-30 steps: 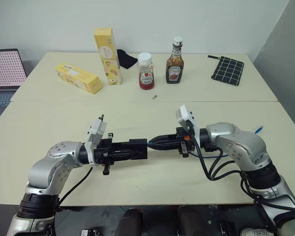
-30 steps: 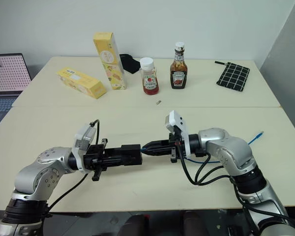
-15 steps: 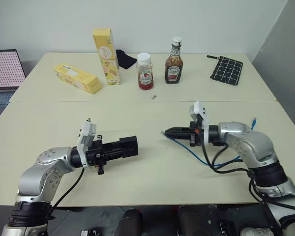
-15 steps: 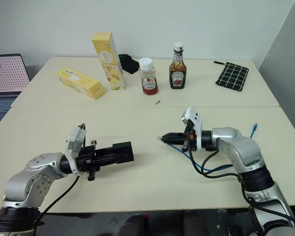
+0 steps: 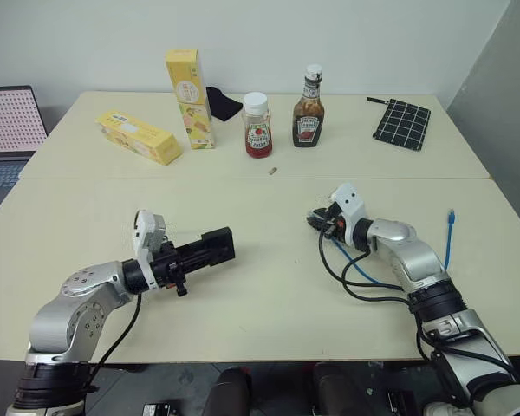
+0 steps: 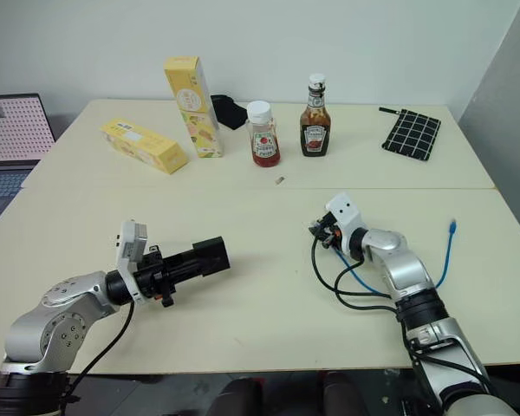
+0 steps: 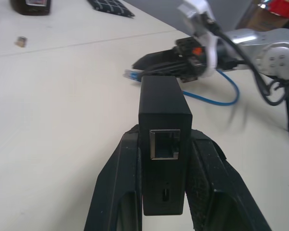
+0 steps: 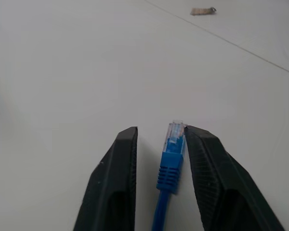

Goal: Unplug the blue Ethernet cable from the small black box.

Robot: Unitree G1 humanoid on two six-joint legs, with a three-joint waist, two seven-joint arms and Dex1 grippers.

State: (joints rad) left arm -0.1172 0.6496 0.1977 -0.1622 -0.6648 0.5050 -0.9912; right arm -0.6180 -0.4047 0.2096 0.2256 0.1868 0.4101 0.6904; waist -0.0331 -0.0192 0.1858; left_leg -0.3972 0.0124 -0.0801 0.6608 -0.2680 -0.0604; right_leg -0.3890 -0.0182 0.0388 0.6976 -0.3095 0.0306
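A pale cream tabletop (image 5: 269, 286) stretches out under a white wall, with a seam running across it beyond both arms. The left claw (image 7: 159, 144) is pinching the small black box (image 7: 164, 144) between its two black fingers (image 7: 118, 192), holding it above the surface with an empty network socket facing the wrist camera. Across from the box's far end, and apart from it, sits the right claw (image 8: 160, 139), low over the tabletop with its fingers (image 8: 116, 168) spread a little. The clear plug of the blue Ethernet cable (image 8: 169, 159) lies between them, up against one finger and away from the other, so the plug is free of the box. Behind the right claw, the rest of the blue cable loops over the tabletop beside the arm's black cables (image 5: 351, 282), and its other end lies further out to the right (image 5: 451, 217). Well beyond both claws stand a red ketchup bottle (image 5: 257, 126) and a brown sauce bottle (image 5: 308, 108), side by side. Left of them is an upright yellow carton (image 5: 188, 97), and a second yellow carton (image 5: 139, 137) lies flat. A black grid-patterned cloth (image 5: 400, 123) rests far beyond the right claw, and a small brownish object (image 5: 272, 172) sits near the seam.
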